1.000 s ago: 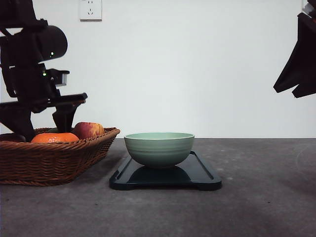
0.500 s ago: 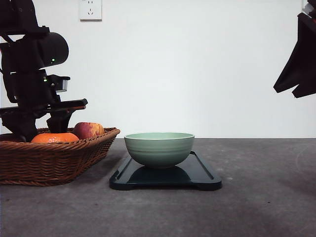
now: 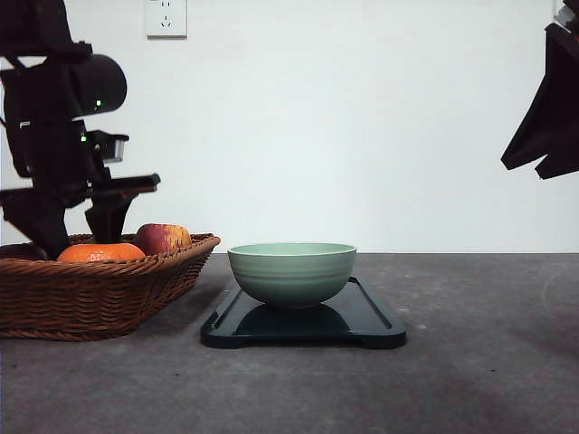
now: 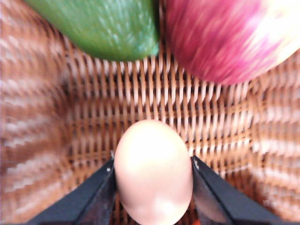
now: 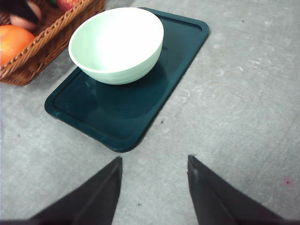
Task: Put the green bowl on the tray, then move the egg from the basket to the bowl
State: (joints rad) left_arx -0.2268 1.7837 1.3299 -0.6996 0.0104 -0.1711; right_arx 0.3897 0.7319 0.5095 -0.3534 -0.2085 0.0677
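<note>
Behind the grey table (image 3: 470, 362) we see a plain white wall (image 3: 362, 127) with a socket (image 3: 166, 17) high up. On the table the tray (image 3: 371, 324) lies flat in the middle of the front view, and the green bowl (image 3: 291, 271) stands upright on it, toward the tray's end nearer the basket (image 3: 99, 294); in the right wrist view we find the bowl (image 5: 117, 44) with nothing inside it, and the bare dark tray (image 5: 136, 112) stretching out beside it. Just to the left of the tray the basket sits on the table, apart from the tray, with an orange (image 3: 99, 252) and a red apple (image 3: 163, 238) showing over its braided rim. Our left gripper (image 4: 152, 187) hangs over the basket, its two dark fingers (image 4: 93, 197) closed against both sides of the egg (image 4: 153, 171), with the woven basket floor (image 4: 187, 122) beneath; whether the egg rests on the weave or is clear of it we cannot tell. Near the egg lie the red apple (image 4: 225, 37) and a green fruit (image 4: 103, 26), both apart from it. Our right gripper (image 5: 154, 187) hangs over bare table beside the tray, its fingers (image 5: 101, 192) partly open with nothing between them.
</note>
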